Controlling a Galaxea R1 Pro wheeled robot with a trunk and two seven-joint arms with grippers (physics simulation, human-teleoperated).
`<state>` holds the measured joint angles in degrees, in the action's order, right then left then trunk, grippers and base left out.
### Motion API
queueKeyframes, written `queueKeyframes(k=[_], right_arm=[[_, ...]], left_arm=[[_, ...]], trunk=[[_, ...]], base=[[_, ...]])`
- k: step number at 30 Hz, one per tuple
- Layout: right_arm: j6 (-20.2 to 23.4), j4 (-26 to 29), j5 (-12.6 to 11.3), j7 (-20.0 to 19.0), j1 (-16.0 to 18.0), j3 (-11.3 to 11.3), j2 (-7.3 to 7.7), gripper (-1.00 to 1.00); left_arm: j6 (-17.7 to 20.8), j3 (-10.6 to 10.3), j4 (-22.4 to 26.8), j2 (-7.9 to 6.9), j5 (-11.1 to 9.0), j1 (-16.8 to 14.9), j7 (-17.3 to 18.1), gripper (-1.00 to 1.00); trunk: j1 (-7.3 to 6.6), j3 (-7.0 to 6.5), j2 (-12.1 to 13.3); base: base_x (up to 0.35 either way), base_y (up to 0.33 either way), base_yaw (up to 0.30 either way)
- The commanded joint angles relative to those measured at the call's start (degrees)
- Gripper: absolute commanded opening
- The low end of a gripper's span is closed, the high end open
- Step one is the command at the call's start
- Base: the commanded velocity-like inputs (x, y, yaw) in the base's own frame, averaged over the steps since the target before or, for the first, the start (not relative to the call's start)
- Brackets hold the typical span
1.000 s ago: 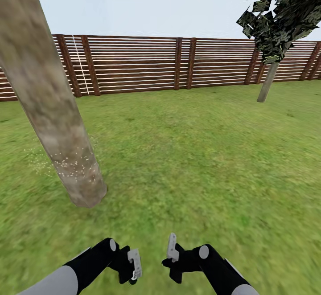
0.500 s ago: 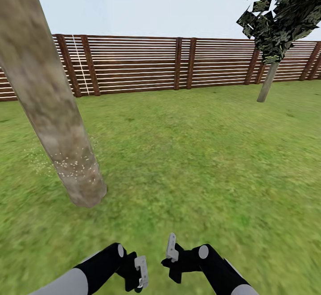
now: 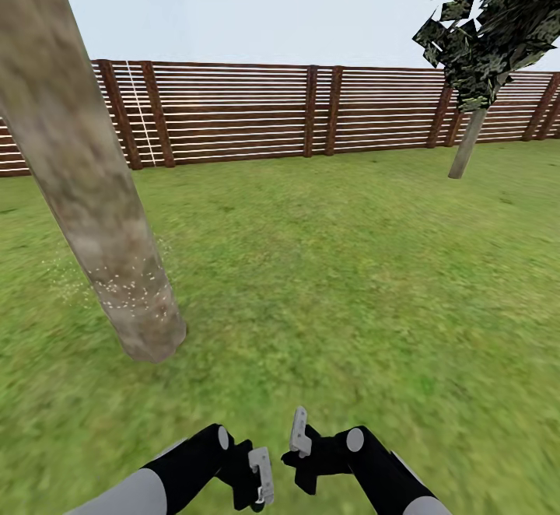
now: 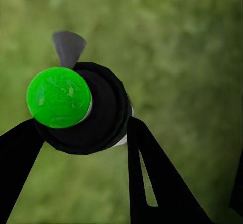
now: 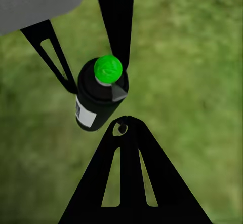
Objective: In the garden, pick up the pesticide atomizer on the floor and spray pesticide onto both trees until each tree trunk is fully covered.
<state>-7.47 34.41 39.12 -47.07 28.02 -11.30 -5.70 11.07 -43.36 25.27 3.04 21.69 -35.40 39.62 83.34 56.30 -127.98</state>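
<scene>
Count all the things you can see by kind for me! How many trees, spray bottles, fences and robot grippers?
Trees: 2, the near tree and the far tree
Spray bottles: 1, the atomizer
Fences: 1, the fence
Grippers: 2, the left gripper and the right gripper
Total: 6

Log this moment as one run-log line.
left gripper: shut on atomizer, green top | right gripper: empty beside it | near trunk: speckled low | far tree: by fence
</scene>
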Motion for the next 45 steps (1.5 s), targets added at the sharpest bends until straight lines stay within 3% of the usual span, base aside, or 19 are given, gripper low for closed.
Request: queueKeyframes(k=[1, 16, 22, 32, 37, 45], right_arm=[[-0.5, 0.0, 0.6, 0.0, 0.0, 0.1, -0.01, -1.00], [-0.5, -0.1, 0.6, 0.0, 0.0, 0.1, -0.01, -1.00], [-0.5, -0.1, 0.6, 0.0, 0.0, 0.1, -0.01, -1.00], [-0.4, -0.2, 0.6, 0.0, 0.0, 0.1, -0.01, -1.00], [-0.5, -0.2, 0.6, 0.0, 0.0, 0.1, -0.01, -1.00], [-0.5, -0.3, 0.6, 0.0, 0.0, 0.1, -0.01, -1.00]], left_arm=[[0.2, 0.0, 0.1, -0.04, 0.1, 0.0, 0.4, -1.00], [-2.4, 0.0, 0.1, 0.51, -0.3, 0.0, 1.1, -1.00], [-2.5, 0.0, 0.3, 0.65, -0.4, 0.0, 4.0, -1.00], [-2.5, 0.5, 0.7, 0.99, -0.7, 0.0, 3.8, -1.00], [-2.5, 0.5, 0.8, 1.02, -2.5, 0.0, 3.8, -1.00], [-2.5, 0.6, 0.8, 1.00, -2.6, 0.0, 3.7, -1.00]], trunk=[[-0.01, 0.05, 0.0], [-0.01, 0.05, 0.0], [-0.01, 0.05, 0.0], [-0.01, 0.05, 0.0], [-0.01, 0.05, 0.0], [-0.01, 0.05, 0.0]], base=[[0.000, 0.000, 0.000], [0.000, 0.000, 0.000], [0.000, 0.000, 0.000], [0.000, 0.000, 0.000], [0.000, 0.000, 0.000], [0.000, 0.000, 0.000]])
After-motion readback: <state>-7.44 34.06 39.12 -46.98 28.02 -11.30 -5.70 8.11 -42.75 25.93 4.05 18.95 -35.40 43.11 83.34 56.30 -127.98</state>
